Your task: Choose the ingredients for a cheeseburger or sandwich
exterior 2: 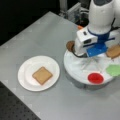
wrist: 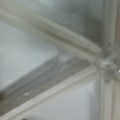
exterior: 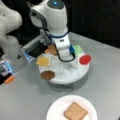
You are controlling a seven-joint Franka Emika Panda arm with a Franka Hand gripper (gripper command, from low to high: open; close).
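Note:
A tan toast slice lies alone on the white round plate. The other ingredients sit on a white round stand: yellow cheese, dark-brown patty, a further toast slice, green lettuce and red tomato. My gripper hangs low over the stand's middle, between these pieces. The wrist view shows only the stand's white ribs close up.
The stand and plate rest on a grey table. In a front view, a white arm base, a dark box and a small orange part stand at the left.

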